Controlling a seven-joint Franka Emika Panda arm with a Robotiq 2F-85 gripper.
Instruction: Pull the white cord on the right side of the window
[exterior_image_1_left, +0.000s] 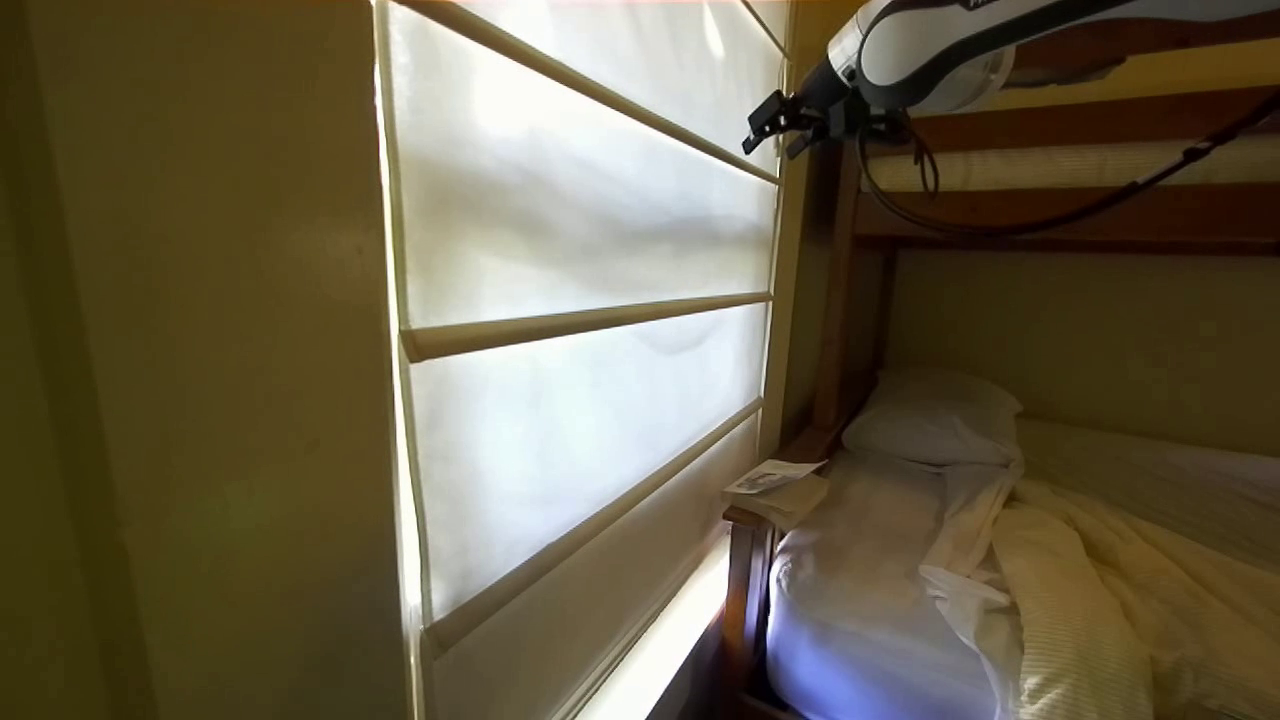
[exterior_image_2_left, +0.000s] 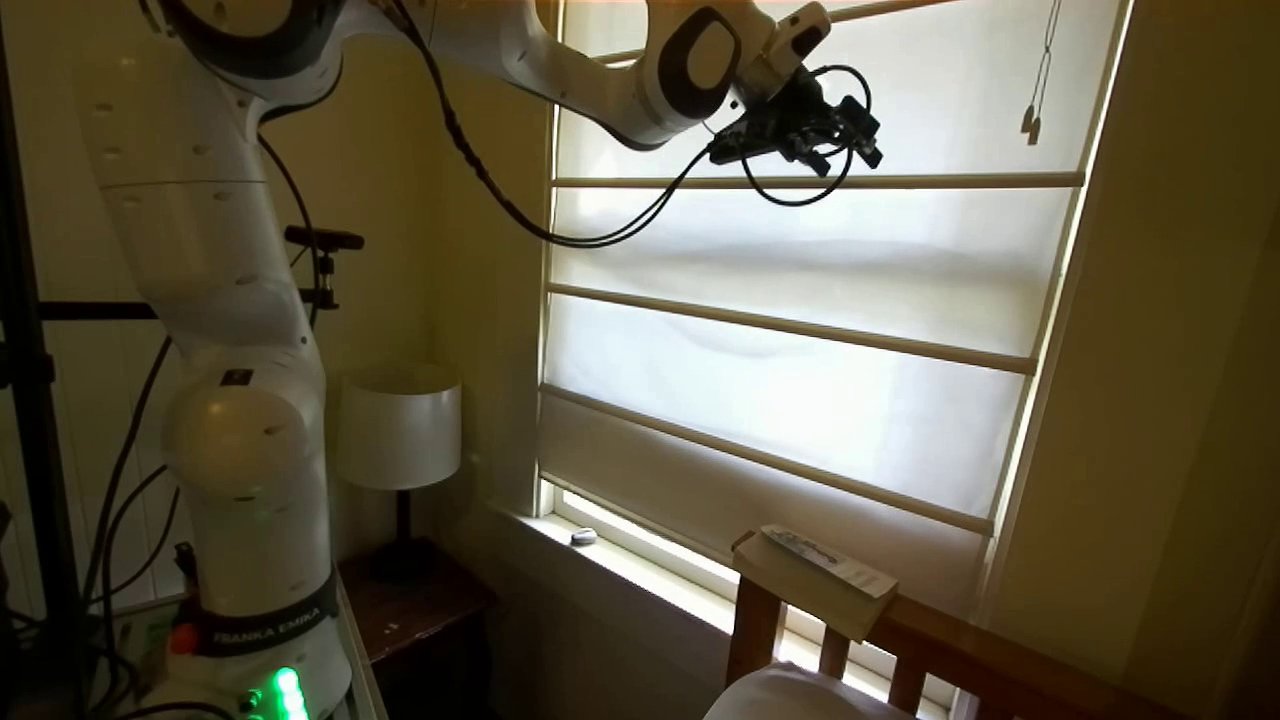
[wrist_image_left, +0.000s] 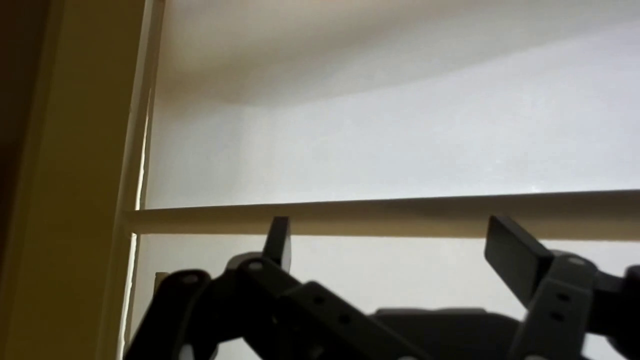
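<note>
- window (exterior_image_2_left: 655, 550): landmark for every place below. mostly covered, bright strip along its bottom.
- shade (exterior_image_2_left: 900, 410): over most of the window. soft fabric between rails (exterior_image_2_left: 980, 181); should be light, could snag or crease if brushed.
- claw (wrist_image_left: 387, 240): in front of the window's upper part. fingers (wrist_image_left: 278, 245) wide apart, nothing between them. no contact with shade or cord that I can see; gap to the window hard to judge.
- cord (exterior_image_2_left: 1047, 48): in an exterior view hangs in front of the window's upper right, near that side edge, well clear of the claw. thin, limp, looks doubled. expect next to no weight; swings off if nudged, pull only, may slip through a loose pinch.
- weights (exterior_image_2_left: 1034, 131): two, at the cord's lower end, same corner of the window. grab just above them; should work as a stop if the cord slides. tan tip (wrist_image_left: 160, 278) near the window's side edge in wrist view is probably one, can't confirm.
</note>
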